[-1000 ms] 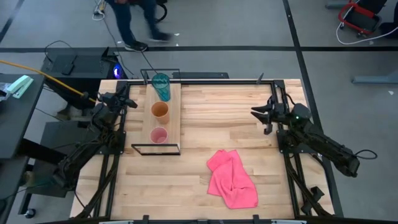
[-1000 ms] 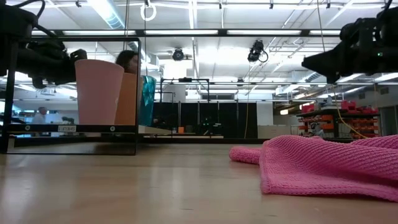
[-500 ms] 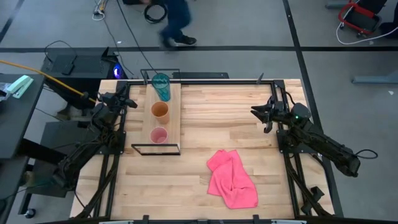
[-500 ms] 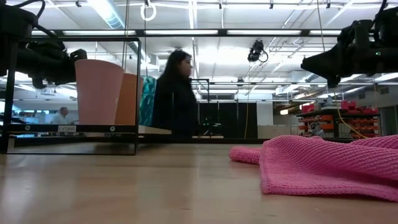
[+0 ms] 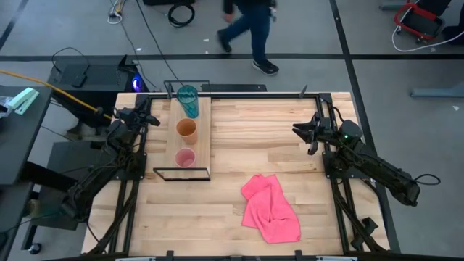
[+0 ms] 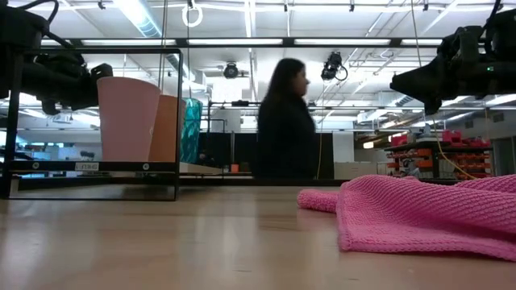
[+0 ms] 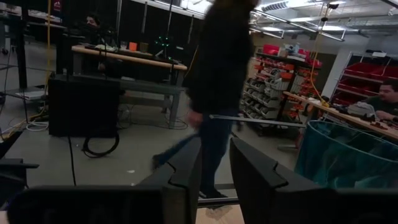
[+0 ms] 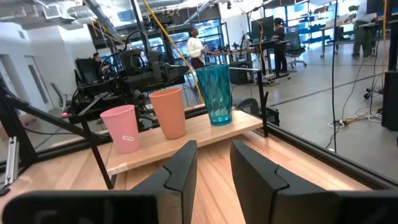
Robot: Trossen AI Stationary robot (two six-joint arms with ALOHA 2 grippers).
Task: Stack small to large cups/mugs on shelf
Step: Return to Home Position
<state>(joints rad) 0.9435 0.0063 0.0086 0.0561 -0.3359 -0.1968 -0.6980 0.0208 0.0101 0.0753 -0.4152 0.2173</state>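
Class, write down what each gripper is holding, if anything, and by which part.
Nothing is held. The left gripper and right gripper are both empty; the pink cup, orange cup and teal tumbler stand free on the shelf.

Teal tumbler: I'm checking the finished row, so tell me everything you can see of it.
The teal tumbler is tall, translucent, faceted plastic, open-topped. It stands upright at the end of the shelf farthest from the pink cup, next to the orange cup with a gap between. Only the shelf touches it.
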